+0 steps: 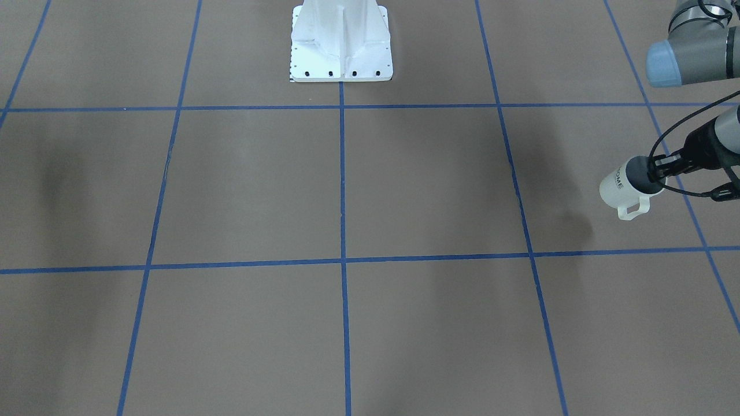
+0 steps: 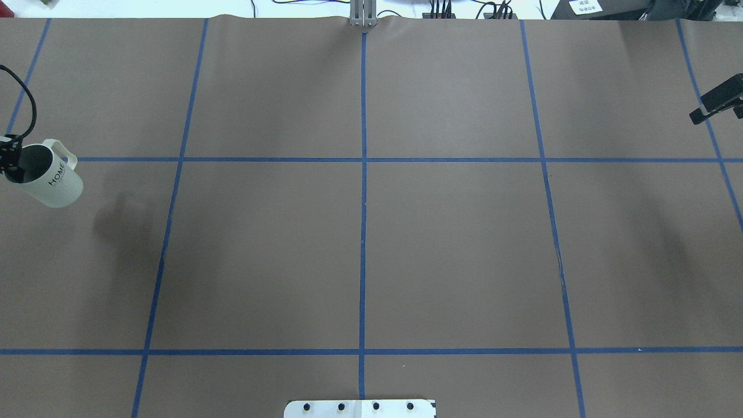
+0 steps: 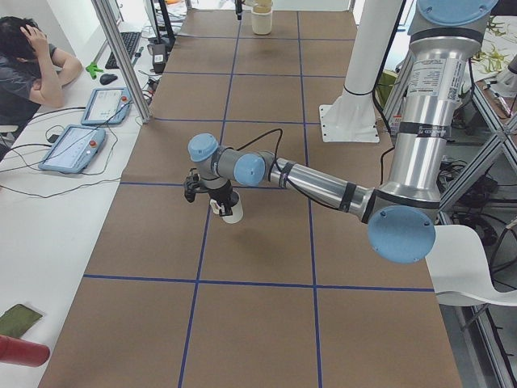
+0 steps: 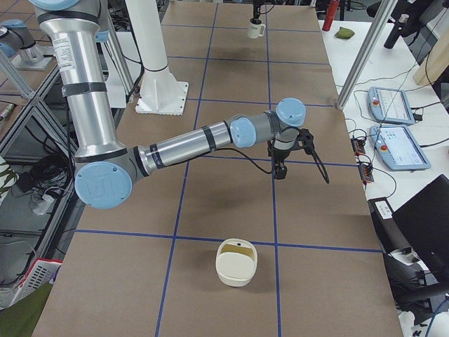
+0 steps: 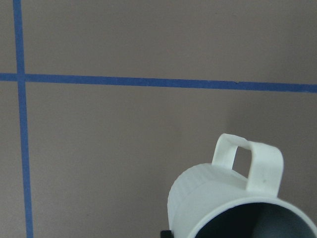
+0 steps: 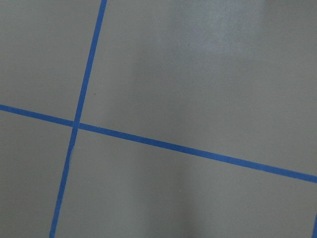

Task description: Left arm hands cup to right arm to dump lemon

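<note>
Off-white ribbed "HOME" mug [image 2: 55, 183]: rim clamped by left gripper [image 1: 658, 171], above worktop's [image 2: 360, 232] left edge; lettering legible overhead, not wrist-side; right gripper [image 4: 280, 168]: opening, cannot tell.

You had soft, even light from overhead across the brown table [image 2: 453, 244]. The cup [image 2: 52, 180] threw a blurred shadow [image 2: 125, 223] near it, and a fainter smudge [image 2: 667, 244] darkened the far right. Your overhead view bleached to white along its top edge. In the left wrist view the cup's near rim was out of focus. The right wrist view carried a pale sheen [image 6: 233, 25] near the top.
</note>
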Controlling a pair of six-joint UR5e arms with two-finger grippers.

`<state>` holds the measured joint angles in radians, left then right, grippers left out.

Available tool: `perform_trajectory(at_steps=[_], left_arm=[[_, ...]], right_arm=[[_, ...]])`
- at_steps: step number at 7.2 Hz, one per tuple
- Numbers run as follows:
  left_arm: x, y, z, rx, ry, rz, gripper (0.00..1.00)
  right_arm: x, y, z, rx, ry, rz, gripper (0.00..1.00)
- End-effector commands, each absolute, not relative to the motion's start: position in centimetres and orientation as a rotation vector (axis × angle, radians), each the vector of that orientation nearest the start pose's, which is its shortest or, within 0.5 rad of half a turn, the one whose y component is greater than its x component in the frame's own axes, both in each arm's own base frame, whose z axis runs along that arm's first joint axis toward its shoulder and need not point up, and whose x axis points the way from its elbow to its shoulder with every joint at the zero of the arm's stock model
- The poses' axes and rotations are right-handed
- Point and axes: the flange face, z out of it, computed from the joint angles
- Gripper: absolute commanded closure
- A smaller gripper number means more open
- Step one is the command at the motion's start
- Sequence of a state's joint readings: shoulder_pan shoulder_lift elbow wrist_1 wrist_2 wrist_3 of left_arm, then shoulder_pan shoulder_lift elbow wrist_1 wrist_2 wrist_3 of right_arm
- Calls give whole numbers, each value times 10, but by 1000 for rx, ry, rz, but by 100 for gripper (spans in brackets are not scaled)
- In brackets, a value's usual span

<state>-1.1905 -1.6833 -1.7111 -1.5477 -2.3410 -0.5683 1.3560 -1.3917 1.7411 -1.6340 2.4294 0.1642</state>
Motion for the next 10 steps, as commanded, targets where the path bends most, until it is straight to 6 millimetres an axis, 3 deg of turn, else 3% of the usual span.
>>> perform_trajectory(at_steps=[1, 4, 5, 6, 7, 8, 10], left_arm=[[152, -520, 561, -189, 783, -170, 100], [190, -507, 559, -259, 785, -176, 100], [192, -506, 560, -261, 782, -170, 76], [190, -502, 562, -253, 781, -160, 1], [181, -487, 569, -225, 793, -150, 0], [173, -473, 559, -204, 810, -138, 0], [150, -452, 511, -114, 857, -111, 0]], right_arm=[[-54, -556, 481, 104, -902, -157, 0], [-42, -551, 484, 101, -937, -140, 0], [-41, -551, 482, 103, -931, -134, 0], [-39, -551, 485, 96, -927, -126, 0], [-37, -548, 492, 88, -912, -120, 0], [-33, -546, 496, 84, -906, -110, 0], [-4, -521, 514, 86, -896, -65, 0]])
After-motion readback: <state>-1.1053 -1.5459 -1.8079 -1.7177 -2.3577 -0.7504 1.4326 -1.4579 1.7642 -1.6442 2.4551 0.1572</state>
